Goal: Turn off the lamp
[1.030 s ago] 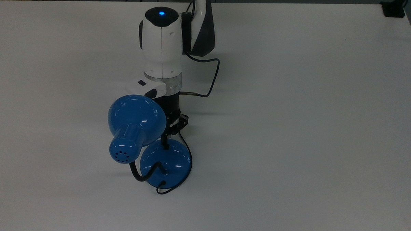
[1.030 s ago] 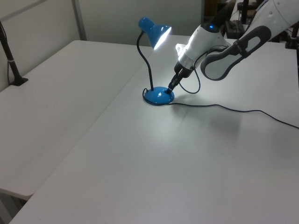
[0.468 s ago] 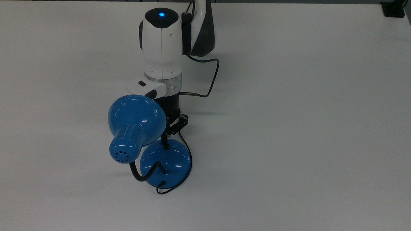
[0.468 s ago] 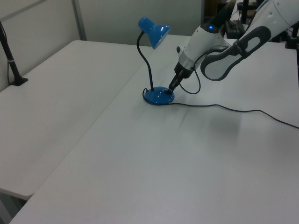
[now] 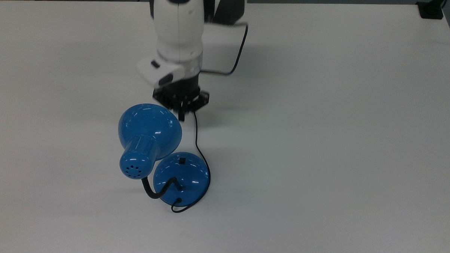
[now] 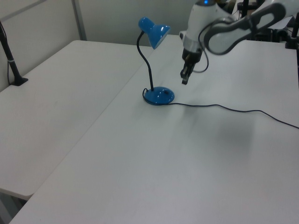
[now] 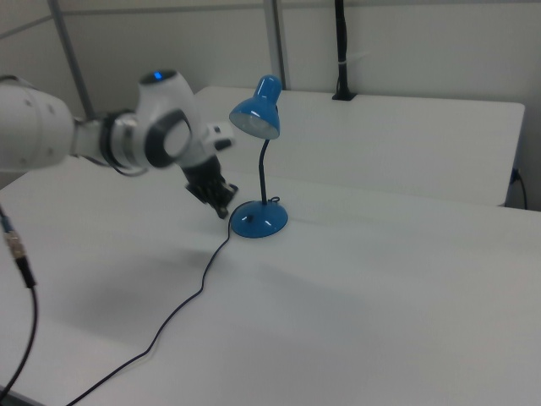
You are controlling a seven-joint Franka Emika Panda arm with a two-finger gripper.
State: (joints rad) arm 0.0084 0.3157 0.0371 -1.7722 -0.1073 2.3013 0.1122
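We see the lamp (image 5: 181, 177) standing on the white counter (image 5: 340, 145), its shade (image 6: 158, 34) dark, the switch (image 5: 182, 161) bare on the base. Its cord (image 6: 233, 109) trails off to the left view's right. Farther back our tool (image 5: 181, 115) hangs above the counter, apart from the lamp, fingers together and holding nothing.

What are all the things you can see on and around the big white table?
lamp: one, glossy blue with black gooseneck, standing on the table, shade unlit
switch: one, black, on the lamp's dome base
cord: one, thin black, trailing from the base across the table
table: white, under everything
black post: one, at the table's far edge in the right view
robot arm: one, white and grey
gripper: one, black, raised clear of the base
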